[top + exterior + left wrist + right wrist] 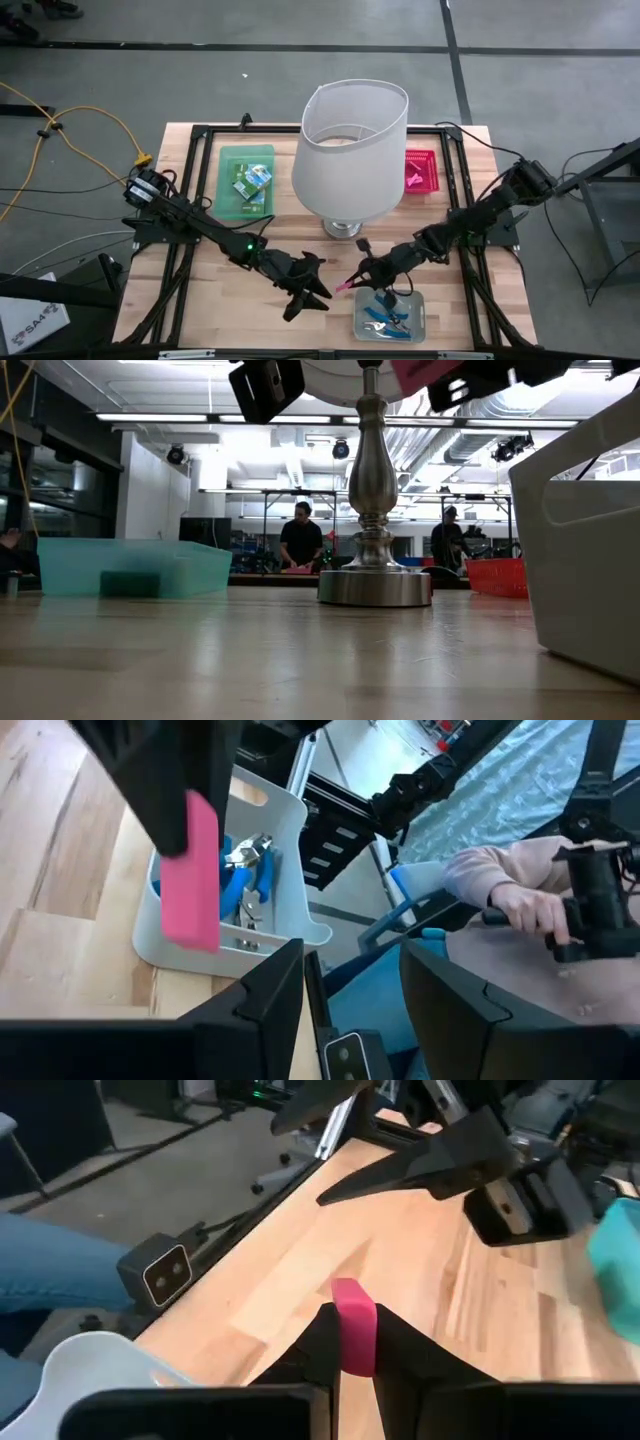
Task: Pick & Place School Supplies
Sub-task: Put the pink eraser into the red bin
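A pink eraser block (353,1320) sits in my right gripper (354,281), which hovers over the near middle of the table, just off the clear grey tray (391,314) that holds blue-handled pliers (383,317). My left gripper (312,286) is open and empty, a little to the left of the eraser, its fingers pointing toward it. Green-yellow printed boxes (252,183) lie in the green tray (228,168). More pink pieces (412,176) lie in the red tray (431,158). My right gripper pinches the pink eraser (345,287) between its two fingers (322,1342), which close on the block's broad faces. One end of the block sticks out past the fingertips (190,910). The fingers slant down toward the table's left. The eraser is lifted clear of the table (425,374).
A big white lampshade (352,148) on a metal base (374,586) stands at the table's middle, between the green and red trays. Bare wood lies near left (190,300). A person's hand (525,905) shows beyond the near edge; people stand in the room behind (301,540).
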Tool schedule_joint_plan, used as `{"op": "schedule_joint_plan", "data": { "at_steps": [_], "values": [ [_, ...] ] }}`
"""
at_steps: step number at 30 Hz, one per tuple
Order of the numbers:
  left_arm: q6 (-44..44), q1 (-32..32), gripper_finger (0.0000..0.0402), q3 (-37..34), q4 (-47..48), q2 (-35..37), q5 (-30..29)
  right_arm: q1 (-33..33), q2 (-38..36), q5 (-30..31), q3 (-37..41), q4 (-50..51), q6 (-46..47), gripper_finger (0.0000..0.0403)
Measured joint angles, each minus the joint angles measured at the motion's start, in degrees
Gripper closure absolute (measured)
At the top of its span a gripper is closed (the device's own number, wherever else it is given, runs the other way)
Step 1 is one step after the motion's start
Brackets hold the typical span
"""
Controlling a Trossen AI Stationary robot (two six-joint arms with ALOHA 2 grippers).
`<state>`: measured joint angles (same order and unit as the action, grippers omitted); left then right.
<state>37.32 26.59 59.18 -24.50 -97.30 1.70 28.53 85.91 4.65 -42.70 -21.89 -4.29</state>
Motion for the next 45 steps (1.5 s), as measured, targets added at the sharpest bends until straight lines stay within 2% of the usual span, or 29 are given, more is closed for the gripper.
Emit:
{"op": "schedule_joint_plan", "data": {
  "at_steps": [12,19,25,36,45],
  "values": [
    [0.2,0.0,0.0239,0.0,0.0,0.0,0.0,4.9,-11.8,16.3,-0.1,22.2,7.2,0.0374],
    [0.2,0.0,0.0239,0.0,0.0,0.0,0.0,5.1,-15.6,29.9,0.0,42.3,21.3,0.0374],
    [0.2,0.0,0.0239,0.0,0.0,0.0,0.0,3.3,-16.7,38.0,0.0,55.0,33.1,0.0374],
    [0.4,0.0,0.0239,0.0,0.0,0.0,0.0,-5.1,-16.7,46.8,0.0,71.6,45.7,0.0374],
    [0.5,0.9,0.0239,0.0,0.0,0.0,-0.1,-17.9,-16.7,47.7,0.0,78.0,46.2,0.0374]
  ]
}}
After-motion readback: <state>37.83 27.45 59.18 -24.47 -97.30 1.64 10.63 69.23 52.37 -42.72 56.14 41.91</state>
